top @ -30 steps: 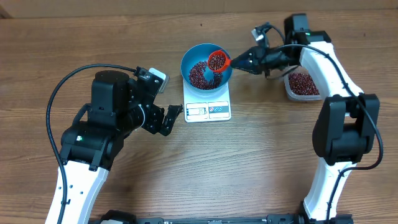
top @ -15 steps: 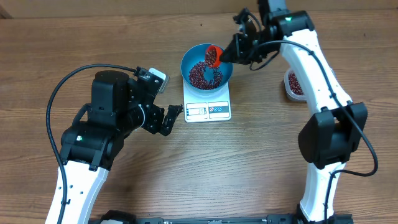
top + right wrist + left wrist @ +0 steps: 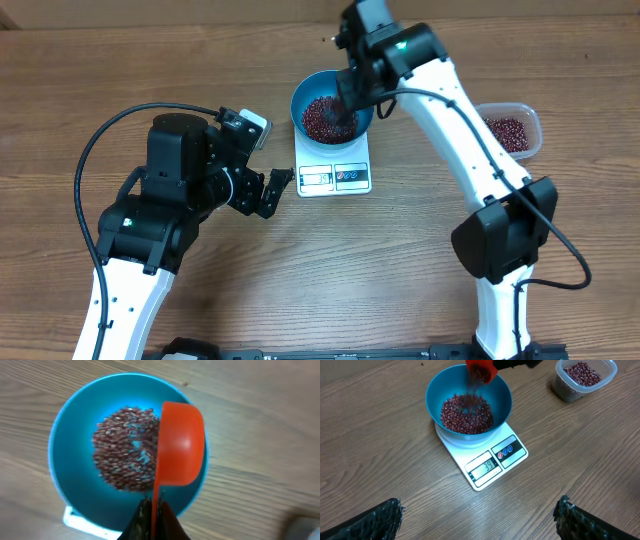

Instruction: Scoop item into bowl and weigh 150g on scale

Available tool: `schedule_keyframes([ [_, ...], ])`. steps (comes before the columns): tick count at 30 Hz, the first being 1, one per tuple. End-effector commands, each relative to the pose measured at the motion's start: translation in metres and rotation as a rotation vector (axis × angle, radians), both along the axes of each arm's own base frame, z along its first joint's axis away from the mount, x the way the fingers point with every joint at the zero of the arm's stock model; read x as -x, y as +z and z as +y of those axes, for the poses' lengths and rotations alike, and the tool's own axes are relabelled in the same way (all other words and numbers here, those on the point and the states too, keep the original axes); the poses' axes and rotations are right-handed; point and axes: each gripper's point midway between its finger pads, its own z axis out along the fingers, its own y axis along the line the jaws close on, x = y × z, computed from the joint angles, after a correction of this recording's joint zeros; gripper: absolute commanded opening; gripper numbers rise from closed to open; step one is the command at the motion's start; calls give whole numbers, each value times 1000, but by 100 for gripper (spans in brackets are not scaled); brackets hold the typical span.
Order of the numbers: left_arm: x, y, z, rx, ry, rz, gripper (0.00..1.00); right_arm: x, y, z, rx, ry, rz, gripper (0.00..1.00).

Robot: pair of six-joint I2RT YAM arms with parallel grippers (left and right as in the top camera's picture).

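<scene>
Right tool (image 3: 152,510) swung over bowl (image 3: 65,475) | clenched on scoop (image 3: 180,445) | scoop hidden overhead

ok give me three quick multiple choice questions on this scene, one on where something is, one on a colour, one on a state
1. Where does the bowl stand?
A. on the bare table
B. on the scale
C. inside a clear tub

2. What colour is the scoop?
A. green
B. white
C. orange-red

3. How is the scoop held?
A. tipped over the bowl, with beans spilling out
B. level and full
C. lying flat on the table

Answers:
1. B, the scale's white top and display stick out from right under the bowl.
2. C, the right wrist view shows it orange-red against the blue bowl.
3. A, the left wrist view shows blurred beans dropping from its mouth onto the heap.
</scene>
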Motion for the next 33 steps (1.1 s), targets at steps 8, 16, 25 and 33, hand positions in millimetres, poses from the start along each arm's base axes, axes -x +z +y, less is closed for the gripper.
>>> schedule_keyframes([
  [8, 0, 9, -2, 14, 8, -17, 99, -6, 21, 3, 246, 19, -179, 4],
  [16, 0, 9, -2, 14, 8, -17, 99, -5, 22, 11, 129, 50, -133, 4],
  [25, 0, 9, -2, 14, 8, -17, 100, -1, 70, -19, -168, 39, -90, 4],
  [33, 0, 9, -2, 14, 8, -17, 99, 11, 108, -136, -222, -183, -76, 4],
])
